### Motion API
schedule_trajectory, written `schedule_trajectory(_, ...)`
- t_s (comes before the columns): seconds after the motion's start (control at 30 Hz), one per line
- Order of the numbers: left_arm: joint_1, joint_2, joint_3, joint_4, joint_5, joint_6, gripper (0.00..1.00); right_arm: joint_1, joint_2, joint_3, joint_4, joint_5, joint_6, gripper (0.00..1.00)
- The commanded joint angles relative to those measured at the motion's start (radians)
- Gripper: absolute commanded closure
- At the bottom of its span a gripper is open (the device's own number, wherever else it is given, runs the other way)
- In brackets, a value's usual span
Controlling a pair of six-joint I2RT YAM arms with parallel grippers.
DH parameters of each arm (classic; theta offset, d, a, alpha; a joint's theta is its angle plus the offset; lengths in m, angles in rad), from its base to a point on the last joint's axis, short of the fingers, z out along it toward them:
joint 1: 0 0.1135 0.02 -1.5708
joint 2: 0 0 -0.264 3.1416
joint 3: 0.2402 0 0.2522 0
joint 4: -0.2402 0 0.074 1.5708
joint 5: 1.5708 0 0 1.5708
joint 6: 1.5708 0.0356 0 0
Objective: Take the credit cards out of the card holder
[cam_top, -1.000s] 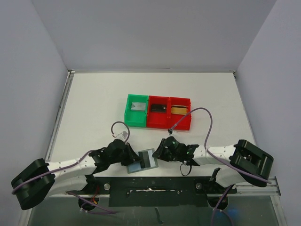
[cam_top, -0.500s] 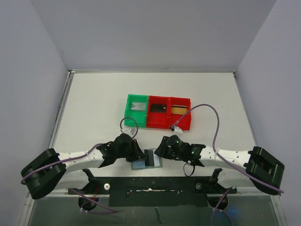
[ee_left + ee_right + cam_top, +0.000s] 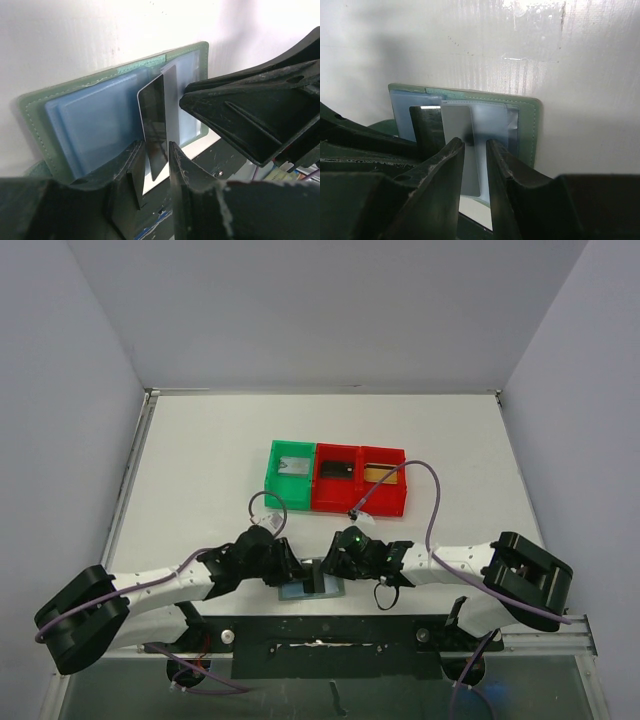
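The card holder (image 3: 312,588) lies open on the desk (image 3: 200,470). The left gripper (image 3: 156,146) straddles a dark card (image 3: 155,115) rising from it, and the right gripper (image 3: 474,144) probably steadies it. If either one really clamps, I cannot tell.

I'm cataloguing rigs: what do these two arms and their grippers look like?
The left arm and right arm have white links, bulky black joint housings and loose purple cables. The left gripper and right gripper have matte black, wedge-shaped fingers. A green light glows on the right wrist.
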Motion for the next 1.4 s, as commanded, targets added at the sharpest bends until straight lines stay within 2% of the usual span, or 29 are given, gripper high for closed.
schedule_trajectory(0.0, 0.017, -0.01, -0.015, 0.09, 0.066, -0.02, 0.74, 0.008, 0.004, -0.024, 0.003, -0.01, 0.012, 0.73)
schedule_trajectory(0.13, 0.026, 0.029, -0.03, 0.181, 0.126, -0.039, 0.73, 0.008, 0.016, -0.017, 0.007, -0.022, 0.003, 0.73)
schedule_trajectory(0.37, 0.029, 0.06, -0.035, 0.2, 0.12, -0.059, 0.75, 0.006, 0.031, -0.015, 0.039, -0.053, -0.01, 0.75)
schedule_trajectory(0.5, 0.03, 0.041, -0.044, 0.206, 0.108, -0.07, 0.88, 0.007, 0.044, -0.01, 0.035, -0.058, -0.013, 0.76)
schedule_trajectory(0.57, 0.033, 0.021, -0.05, 0.193, 0.1, -0.071, 1.0, 0.007, 0.04, -0.01, 0.027, -0.054, -0.01, 0.76)
schedule_trajectory(0.73, 0.038, -0.066, -0.023, 0.002, 0.021, -0.029, 1.0, 0.002, 0.008, 0.004, -0.044, -0.01, -0.029, 0.76)
schedule_trajectory(0.9, 0.049, -0.189, -0.004, -0.133, -0.034, 0.004, 1.0, -0.004, -0.058, 0.019, -0.062, 0.009, -0.109, 0.7)
schedule_trajectory(1.23, 0.079, -0.306, 0.005, -0.17, -0.028, 0.021, 1.0, -0.01, -0.17, 0.075, -0.097, 0.017, -0.161, 0.59)
schedule_trajectory(1.3, 0.079, -0.304, 0.012, -0.169, -0.023, 0.029, 1.0, -0.01, -0.184, 0.073, -0.093, 0.022, -0.158, 0.55)
schedule_trajectory(1.37, 0.08, -0.304, 0.019, -0.166, -0.017, 0.035, 1.0, -0.012, -0.207, 0.064, -0.08, 0.03, -0.153, 0.46)
